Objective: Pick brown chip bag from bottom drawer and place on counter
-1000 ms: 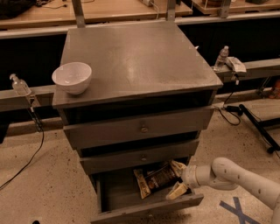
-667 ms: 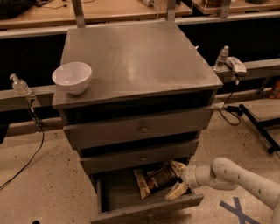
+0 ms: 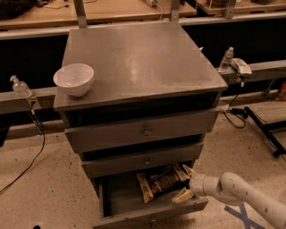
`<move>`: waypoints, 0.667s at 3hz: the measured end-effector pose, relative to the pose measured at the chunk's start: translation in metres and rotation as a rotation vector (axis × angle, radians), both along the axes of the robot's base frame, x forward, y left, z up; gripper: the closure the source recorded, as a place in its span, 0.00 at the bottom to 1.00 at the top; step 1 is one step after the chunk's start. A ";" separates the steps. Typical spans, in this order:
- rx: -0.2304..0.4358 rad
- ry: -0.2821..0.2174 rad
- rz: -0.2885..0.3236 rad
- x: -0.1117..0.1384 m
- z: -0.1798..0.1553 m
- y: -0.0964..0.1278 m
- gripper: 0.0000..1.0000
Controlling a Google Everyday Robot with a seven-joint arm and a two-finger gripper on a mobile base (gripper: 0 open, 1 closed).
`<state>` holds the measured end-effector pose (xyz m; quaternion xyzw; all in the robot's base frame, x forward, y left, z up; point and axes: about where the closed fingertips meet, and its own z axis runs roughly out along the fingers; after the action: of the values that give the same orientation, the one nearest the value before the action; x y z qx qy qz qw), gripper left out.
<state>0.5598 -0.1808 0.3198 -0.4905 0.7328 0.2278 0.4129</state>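
The bottom drawer (image 3: 120, 206) is pulled out under two shut grey drawers. Inside it, toward the right, lies the brown chip bag (image 3: 161, 182), dark with cream-tan ends. My gripper (image 3: 185, 183) reaches in from the lower right on a white arm and sits at the bag's right end. Its tan fingers are spread, one above and one below that end, so it stands open. The counter (image 3: 143, 58) is the broad grey cabinet top above.
A white bowl (image 3: 73, 79) stands on the counter's front left corner. Clear bottles (image 3: 20, 86) (image 3: 226, 58) rest on rails at left and right. Cables (image 3: 250, 118) trail on the speckled floor, and blue tape (image 3: 241, 214) marks it lower right. A tan bench (image 3: 120, 11) runs behind.
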 end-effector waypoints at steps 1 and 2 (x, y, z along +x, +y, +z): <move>0.014 -0.021 -0.059 0.011 -0.031 -0.021 0.01; 0.014 -0.023 -0.062 0.027 -0.048 -0.028 0.21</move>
<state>0.5867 -0.2084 0.2716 -0.4672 0.7411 0.2145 0.4319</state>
